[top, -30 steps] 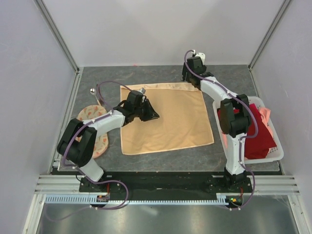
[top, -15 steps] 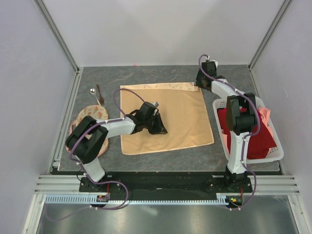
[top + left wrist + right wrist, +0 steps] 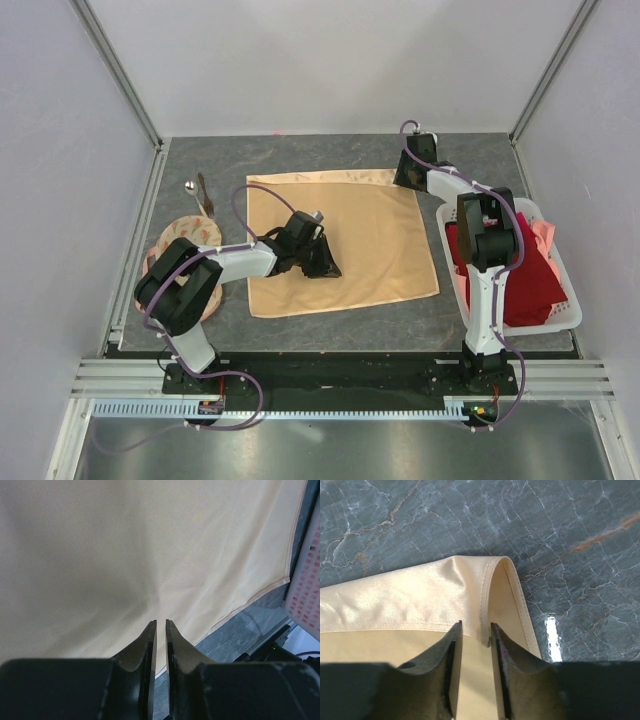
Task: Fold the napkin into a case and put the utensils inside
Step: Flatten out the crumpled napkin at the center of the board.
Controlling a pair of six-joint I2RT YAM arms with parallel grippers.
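- Napkin (image 3: 360, 215), top view: spread flat on table (image 3: 300, 155), just L of basket (image 3: 566, 300), far edge turned over in a narrow strip. L gripper (image 3: 326, 266) is down over mid-napkin, well apart from basket. R gripper (image 3: 404, 180) is at napkin's far corner, near basket's far end.
- L wrist: napkin fills view under fingers (image 3: 142, 650). Jaws nearly closed, thin slit, nothing in it. Basket at R edge.
- R wrist: napkin's folded-over corner runs up between the tips. Jaws part open, hem touching one finger (image 3: 512, 652), no pinch seen.
- Vs 0.5 s ago: R gripper has shifted away from basket, onto the corner. L gripper and napkin approx same.
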